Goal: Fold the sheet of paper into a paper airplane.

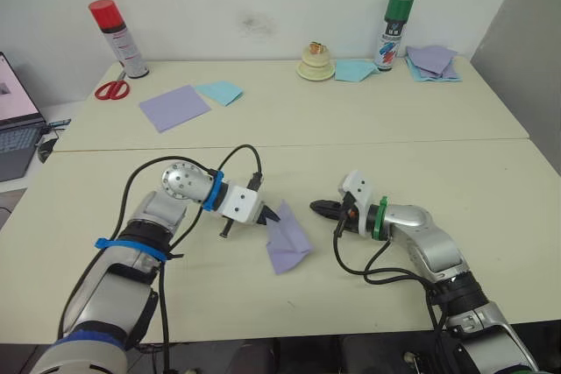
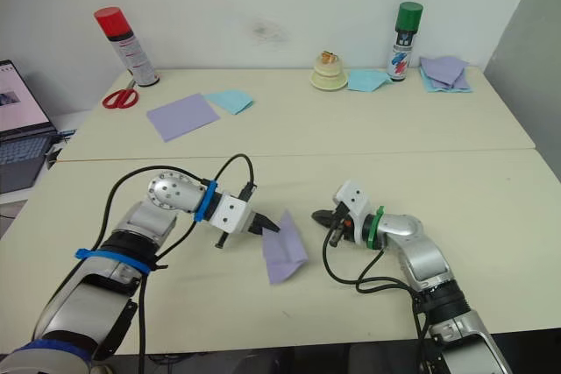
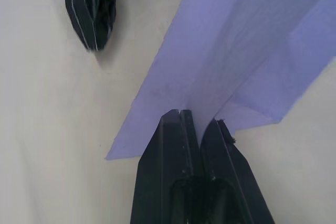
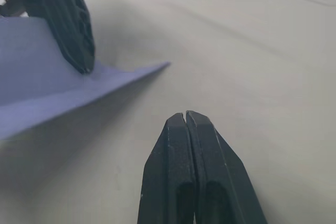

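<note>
Your left end effector (image 1: pixel 273 215) pinches folded paper airplane (image 1: pixel 287 241) on bench (image 1: pixel 368 120); your right end effector (image 1: pixel 317 208) pressed together, just beside, apart from paper.

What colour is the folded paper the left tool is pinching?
Lavender. The paper airplane shows best in the left wrist view, held by the left tool.
</note>
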`<state>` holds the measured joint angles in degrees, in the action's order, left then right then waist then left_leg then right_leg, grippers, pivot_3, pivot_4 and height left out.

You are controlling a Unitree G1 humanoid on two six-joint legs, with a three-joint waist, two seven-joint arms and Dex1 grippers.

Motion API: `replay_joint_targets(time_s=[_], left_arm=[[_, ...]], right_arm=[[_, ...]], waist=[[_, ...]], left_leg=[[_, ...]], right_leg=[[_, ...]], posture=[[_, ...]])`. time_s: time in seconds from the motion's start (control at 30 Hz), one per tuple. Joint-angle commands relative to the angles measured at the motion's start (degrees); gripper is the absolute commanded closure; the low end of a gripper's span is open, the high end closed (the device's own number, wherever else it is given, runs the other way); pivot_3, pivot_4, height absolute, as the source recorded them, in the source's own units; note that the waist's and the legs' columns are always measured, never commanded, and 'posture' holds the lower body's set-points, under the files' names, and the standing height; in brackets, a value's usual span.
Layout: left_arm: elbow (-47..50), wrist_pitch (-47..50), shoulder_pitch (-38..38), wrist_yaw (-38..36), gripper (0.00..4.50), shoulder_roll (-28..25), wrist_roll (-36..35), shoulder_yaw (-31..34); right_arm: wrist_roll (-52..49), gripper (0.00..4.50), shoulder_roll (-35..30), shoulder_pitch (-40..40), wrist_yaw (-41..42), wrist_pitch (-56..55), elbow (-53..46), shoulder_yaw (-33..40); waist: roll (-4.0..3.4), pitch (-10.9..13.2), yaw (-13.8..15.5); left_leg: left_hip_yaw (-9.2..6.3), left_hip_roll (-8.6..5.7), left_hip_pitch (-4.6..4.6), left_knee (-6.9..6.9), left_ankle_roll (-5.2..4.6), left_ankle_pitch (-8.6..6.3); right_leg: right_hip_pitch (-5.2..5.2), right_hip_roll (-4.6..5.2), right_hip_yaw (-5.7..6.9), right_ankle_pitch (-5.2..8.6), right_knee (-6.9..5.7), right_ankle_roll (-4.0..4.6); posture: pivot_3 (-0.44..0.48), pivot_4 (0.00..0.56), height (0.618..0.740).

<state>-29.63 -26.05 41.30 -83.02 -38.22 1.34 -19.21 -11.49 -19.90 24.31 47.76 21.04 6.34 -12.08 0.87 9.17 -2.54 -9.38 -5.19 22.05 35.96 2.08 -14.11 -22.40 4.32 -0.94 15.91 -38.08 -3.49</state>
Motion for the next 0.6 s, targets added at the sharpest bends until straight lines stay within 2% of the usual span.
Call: replay_joint_targets(time_s=[0.03, 0.17, 0.23, 0.3, 0.43, 0.53, 0.6], left_arm=[[13.6, 14.1, -2.5, 2.0, 4.46, -4.7, 1.3, 2.6], [36.5, 39.5, -6.6, 1.5, 4.46, -11.0, -0.7, 4.7], [43.5, 48.3, -8.4, 1.3, 4.46, -14.6, 2.1, 3.7], [47.7, 53.8, -9.7, 3.7, 4.46, -15.8, 5.7, 1.6], [50.1, 64.7, -9.0, 11.8, 4.46, -8.7, 10.3, -3.4], [46.6, 65.5, -6.3, 16.7, 4.46, -3.2, 13.5, -6.9], [45.4, 64.8, -5.7, 17.1, 4.46, -1.9, 13.2, -7.9]], right_arm=[[0.2, 4.50, -1.7, 1.1, 0.7, -3.6, 0.5, 2.3], [-0.9, 4.50, -2.5, 0.9, 1.1, -4.4, 0.9, 3.6], [-0.9, 4.50, -2.7, 0.5, 1.3, -5.2, 1.2, 3.9], [-0.9, 4.50, -2.6, 0.1, 1.0, -5.7, 1.7, 4.2], [-0.5, 4.50, -1.6, -0.1, -0.4, -6.4, 2.8, 4.7], [-0.3, 4.50, -1.5, -0.1, -0.9, -6.7, 3.0, 4.8], [-0.4, 4.50, -1.8, -0.1, -0.6, -6.5, 2.8, 5.1]], waist=[[-0.03, 0.0, -0.4], [-0.01, 0.1, -0.7], [-0.03, 0.1, -0.7], [-0.09, 0.2, -0.7], [-0.08, 0.2, -0.3], [0.03, 0.3, 0.3], [0.03, 0.3, 0.6]], left_leg=[[0.00, 0.00, 0.00, -0.01, 0.00, 0.00], [-0.01, 0.02, 0.01, -0.01, 0.00, 0.00], [0.00, 0.03, 0.01, -0.01, -0.01, -0.01], [0.03, 0.04, -0.07, -0.03, -0.01, -0.01], [0.04, 0.05, -0.11, 0.01, -0.02, -0.01], [0.04, 0.05, -0.09, 0.07, -0.01, 0.00], [0.05, 0.05, -0.08, 0.08, 0.00, 0.00]], right_leg=[[0.00, 0.00, 0.00, 0.00, 0.00, 0.00], [0.01, -0.01, -0.01, 0.00, 0.02, 0.00], [0.02, -0.02, -0.01, 0.01, 0.00, -0.01], [0.07, -0.04, -0.02, 0.01, -0.02, -0.01], [0.16, -0.06, 0.01, 0.01, -0.04, -0.01], [0.18, -0.06, 0.02, 0.00, -0.04, 0.00], [0.16, -0.06, 0.00, 0.00, -0.04, 0.00]], posture=[[0.000, 0.150, 0.740], [0.000, 0.150, 0.740], [0.000, 0.150, 0.740], [0.000, 0.150, 0.740], [0.000, 0.150, 0.740], [0.000, 0.150, 0.740], [0.000, 0.150, 0.740]])
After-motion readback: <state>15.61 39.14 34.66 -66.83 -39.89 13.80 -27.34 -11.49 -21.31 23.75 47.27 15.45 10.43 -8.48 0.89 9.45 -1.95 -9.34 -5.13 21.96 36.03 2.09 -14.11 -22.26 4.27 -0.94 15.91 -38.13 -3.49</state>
